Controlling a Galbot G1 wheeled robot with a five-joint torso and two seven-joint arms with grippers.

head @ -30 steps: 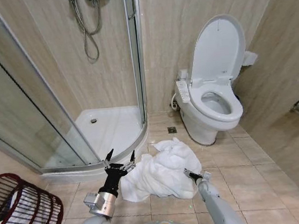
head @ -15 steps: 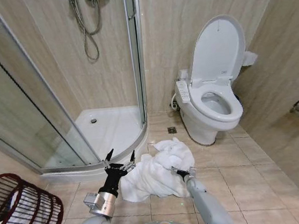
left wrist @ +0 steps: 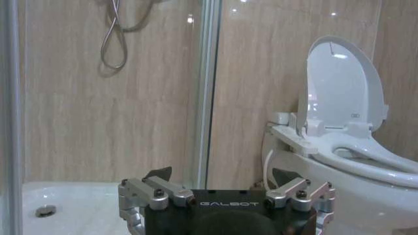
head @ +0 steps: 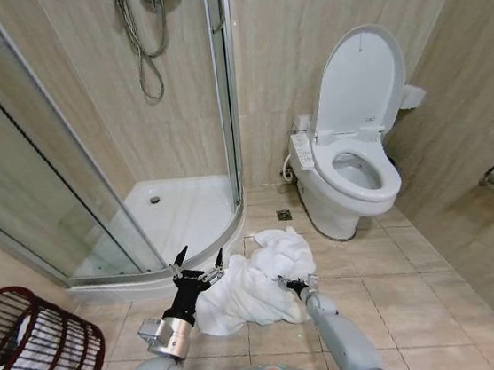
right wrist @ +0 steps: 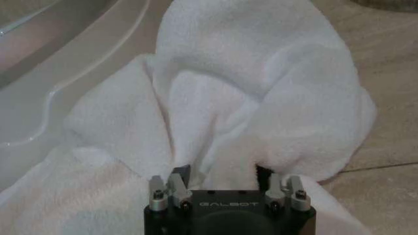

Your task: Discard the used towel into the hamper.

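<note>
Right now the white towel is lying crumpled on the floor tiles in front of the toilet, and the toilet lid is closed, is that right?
Not quite. The head view shows the toilet lid raised, leaning back towards the wall. The rest holds: the white towel lies crumpled on the floor tiles in front of the toilet.

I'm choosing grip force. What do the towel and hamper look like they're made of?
Towel: soft white terry cloth, judging by its fluffy nap and loose folds. Hamper: thin dark red-brown bars, glossy, probably coated wire or rattan; I cannot tell which.
</note>
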